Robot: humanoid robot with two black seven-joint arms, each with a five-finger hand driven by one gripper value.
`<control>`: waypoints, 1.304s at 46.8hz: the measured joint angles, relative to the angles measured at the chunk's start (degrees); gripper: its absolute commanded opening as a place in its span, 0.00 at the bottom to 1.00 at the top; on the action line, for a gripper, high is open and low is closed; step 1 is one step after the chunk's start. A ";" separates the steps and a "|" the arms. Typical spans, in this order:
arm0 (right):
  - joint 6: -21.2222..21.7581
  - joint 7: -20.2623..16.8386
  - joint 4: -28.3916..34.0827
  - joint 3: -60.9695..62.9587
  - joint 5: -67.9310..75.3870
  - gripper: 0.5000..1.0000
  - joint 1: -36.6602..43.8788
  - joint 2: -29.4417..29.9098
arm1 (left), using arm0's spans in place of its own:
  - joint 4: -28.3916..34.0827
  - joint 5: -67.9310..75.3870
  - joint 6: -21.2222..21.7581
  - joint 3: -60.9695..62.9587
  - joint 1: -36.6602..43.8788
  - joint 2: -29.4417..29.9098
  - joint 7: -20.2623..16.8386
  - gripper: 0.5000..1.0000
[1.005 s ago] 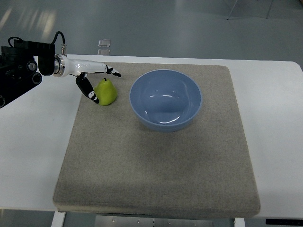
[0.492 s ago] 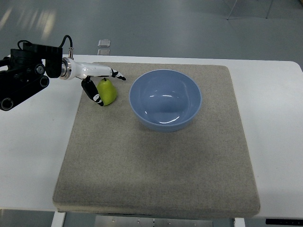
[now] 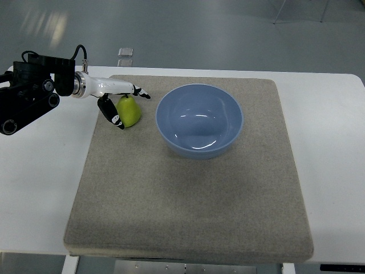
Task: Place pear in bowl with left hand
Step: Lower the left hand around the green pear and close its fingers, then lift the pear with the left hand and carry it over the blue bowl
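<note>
A yellow-green pear (image 3: 130, 111), a pale blue bowl (image 3: 199, 120), a grey-beige mat (image 3: 188, 200), a white table (image 3: 40, 177).

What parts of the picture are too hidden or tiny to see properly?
- Top view: whether the left hand is really squeezing the green pear; the fingers wrap around it and hide the contact.
- Top view: the small shiny thing on the floor beyond the white table is too small to identify.
- The right arm is outside the picture.

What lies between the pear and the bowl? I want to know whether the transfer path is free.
Only bare mat. In the top view nothing stands between the pear, which the left hand brackets, and the blue bowl.
</note>
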 measured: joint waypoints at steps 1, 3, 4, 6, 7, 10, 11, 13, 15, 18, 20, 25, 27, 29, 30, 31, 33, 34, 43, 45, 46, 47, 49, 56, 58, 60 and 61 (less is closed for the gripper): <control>-0.01 0.00 0.00 0.00 0.00 0.85 0.00 0.00 | 0.00 0.00 0.01 0.00 0.00 0.00 0.00 0.81; -0.01 0.00 0.00 0.00 0.00 0.85 0.00 0.00 | 0.00 0.00 0.02 0.00 0.00 0.00 0.00 0.81; -0.01 0.00 0.00 0.00 0.00 0.85 0.00 0.00 | 0.00 0.00 0.06 0.00 0.00 0.00 0.00 0.80; -0.01 0.00 0.00 0.00 0.00 0.85 0.00 0.00 | 0.00 0.00 0.11 0.02 0.04 0.00 0.00 0.79; -0.01 0.00 0.00 0.00 0.00 0.85 0.00 0.00 | 0.00 0.00 0.11 0.05 0.07 0.00 0.00 0.78; -0.01 0.00 0.00 0.00 0.00 0.85 0.00 0.00 | 0.04 0.01 0.14 0.35 0.09 0.00 0.00 0.73; -0.01 0.00 0.00 0.00 0.00 0.85 0.00 0.00 | 0.14 0.02 0.16 0.44 0.09 0.00 0.00 0.73; -0.01 0.00 0.00 0.00 0.00 0.85 0.00 0.00 | 0.29 0.02 0.22 0.50 0.09 0.00 0.04 0.69; -0.01 0.00 0.00 0.00 0.00 0.85 0.00 0.00 | 0.38 0.02 0.26 0.58 0.09 0.00 0.05 0.64; -0.01 0.00 0.00 0.00 0.00 0.85 0.00 0.00 | 0.42 0.02 0.31 0.59 0.09 0.00 0.09 0.55; -0.01 0.00 0.00 0.00 0.00 0.85 0.00 0.00 | 0.42 0.02 0.34 0.59 0.09 0.00 0.16 0.46; -0.01 0.00 0.00 0.00 0.00 0.85 0.00 0.00 | 0.41 -0.09 0.62 0.59 0.09 0.00 0.36 0.41; 0.00 0.00 0.00 0.00 0.00 0.85 0.00 0.00 | 0.41 -0.14 1.11 0.55 0.09 0.00 0.53 0.41; 0.00 0.00 0.00 0.00 0.00 0.85 0.00 0.00 | 0.42 -0.14 1.54 0.54 0.09 0.00 0.72 0.40; 0.01 0.00 0.00 0.00 0.00 0.85 0.00 0.00 | 0.42 -0.15 1.75 0.54 0.09 0.00 0.80 0.38; 0.01 0.00 0.00 0.00 0.00 0.85 0.00 0.00 | 0.42 -0.15 1.84 0.54 0.09 0.00 0.84 0.37; 0.01 0.00 0.00 0.00 0.00 0.85 0.00 0.00 | 0.43 -0.19 1.91 0.53 0.09 0.00 0.88 0.36; 0.01 0.00 0.00 0.00 0.00 0.85 0.00 0.00 | 0.42 -0.21 1.92 0.53 0.09 0.00 0.89 0.36; 0.01 0.00 0.00 0.00 -0.01 0.85 0.00 0.00 | 0.35 -0.64 2.02 0.44 -0.18 0.00 0.97 0.37; 0.01 0.00 0.00 0.00 -0.01 0.85 0.00 0.00 | 0.33 -0.85 2.02 0.36 -0.34 0.00 0.97 0.38; 0.01 0.00 0.00 0.00 -0.01 0.85 0.00 0.00 | 0.29 -0.94 2.02 0.31 -0.43 0.00 0.97 0.38; 0.01 0.00 0.00 0.00 -0.01 0.85 0.00 0.00 | 0.27 -0.98 2.02 0.24 -0.51 0.00 0.97 0.38; 0.01 0.00 0.00 0.00 -0.02 0.85 0.00 0.00 | 0.20 -1.00 2.02 -0.04 -0.68 0.00 0.97 0.38; 0.00 0.01 0.00 0.00 -0.02 0.85 0.00 0.00 | -0.36 -1.25 1.95 -0.62 -2.05 0.13 0.94 0.38; 0.01 0.00 0.00 0.00 -0.02 0.85 0.00 0.00 | -0.42 -1.38 1.95 -0.76 -2.63 0.33 0.87 0.38; 0.00 0.01 -0.01 0.00 -0.02 0.85 0.00 0.00 | -0.44 -1.61 1.95 -1.23 -2.94 0.41 0.82 0.38; 0.01 0.00 0.00 0.00 -0.01 0.85 0.00 0.00 | -0.49 -1.76 1.95 -1.83 -3.08 0.47 0.81 0.38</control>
